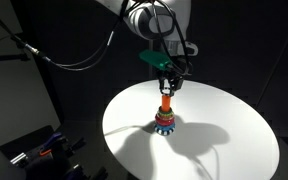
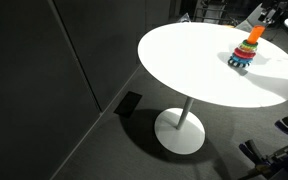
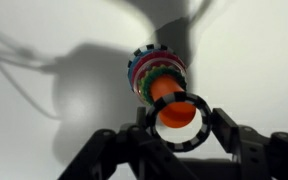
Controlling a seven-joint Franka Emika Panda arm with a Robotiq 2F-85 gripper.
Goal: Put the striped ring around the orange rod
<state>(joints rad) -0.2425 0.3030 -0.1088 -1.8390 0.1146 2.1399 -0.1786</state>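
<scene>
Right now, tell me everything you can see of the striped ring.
The striped ring is a thin, flat hoop banded black and white, and it looks like plastic. The end effector clamps it at two opposite sides, holding it over the stacked rings. In the wrist view its opening frames the top of the orange rod. Whether it already surrounds the tip or sits just above it cannot be told.

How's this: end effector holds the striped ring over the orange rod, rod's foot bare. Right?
No, the foot isn't bare: the wrist view shows coloured rings stacked around it. The end effector does hold the striped ring over the orange rod.
</scene>
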